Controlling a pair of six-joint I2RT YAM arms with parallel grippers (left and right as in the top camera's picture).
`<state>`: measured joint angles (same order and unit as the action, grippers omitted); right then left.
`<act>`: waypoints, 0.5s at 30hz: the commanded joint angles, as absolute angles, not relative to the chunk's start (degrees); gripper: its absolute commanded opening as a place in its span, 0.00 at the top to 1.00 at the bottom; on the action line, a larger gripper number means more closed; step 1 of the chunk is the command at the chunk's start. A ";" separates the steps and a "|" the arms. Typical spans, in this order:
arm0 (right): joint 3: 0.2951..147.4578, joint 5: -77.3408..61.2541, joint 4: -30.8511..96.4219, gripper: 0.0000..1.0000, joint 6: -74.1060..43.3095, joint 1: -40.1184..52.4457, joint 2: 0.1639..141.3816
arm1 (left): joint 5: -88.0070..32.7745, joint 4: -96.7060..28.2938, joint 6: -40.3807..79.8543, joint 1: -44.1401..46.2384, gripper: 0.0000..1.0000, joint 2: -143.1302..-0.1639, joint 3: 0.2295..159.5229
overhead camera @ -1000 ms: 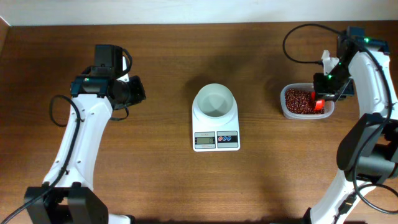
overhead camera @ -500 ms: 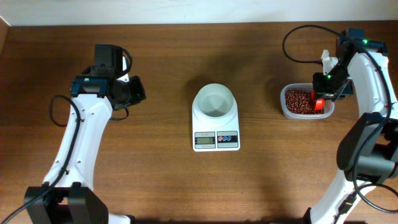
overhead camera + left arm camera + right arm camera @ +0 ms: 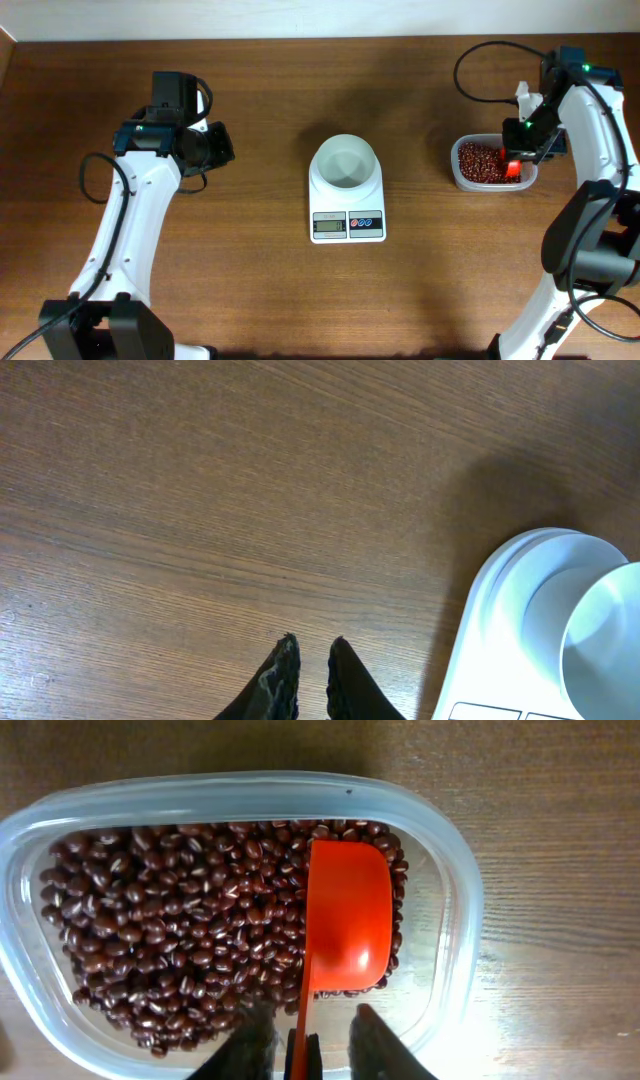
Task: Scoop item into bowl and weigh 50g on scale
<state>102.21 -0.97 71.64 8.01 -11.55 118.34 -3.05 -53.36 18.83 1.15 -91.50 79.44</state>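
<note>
The beans (image 3: 180, 940) fill a clear tub (image 3: 452, 870) at the right of the table (image 3: 492, 180). An orange scoop (image 3: 348, 910) lies on them at the tub's right end, handle toward the camera. My right gripper (image 3: 315, 1020) is open, its fingers straddling the handle with a gap on each side; from overhead it hovers over the tub (image 3: 513, 155). The white bowl (image 3: 344, 163) stands on the white scale (image 3: 347, 226) at the centre and looks empty. My left gripper (image 3: 312, 645) hangs left of the scale (image 3: 490, 650), shut but for a thin slit, holding nothing.
Bare wooden table surrounds the scale. The left arm (image 3: 150, 190) stands well left of the scale, the right arm (image 3: 600, 130) along the right edge. A pale wall runs along the far edge of the table.
The right jaws have drawn slightly closer around the scoop handle. Both arms, bowl and scale stay where they were.
</note>
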 commanded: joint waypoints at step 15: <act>101.80 -1.06 70.61 0.77 8.14 -11.66 118.56 | -3.66 -53.25 17.96 1.34 0.84 -92.03 79.70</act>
<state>102.08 -0.54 70.83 7.94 -11.55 118.34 -3.05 -53.36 18.83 1.15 -91.50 79.44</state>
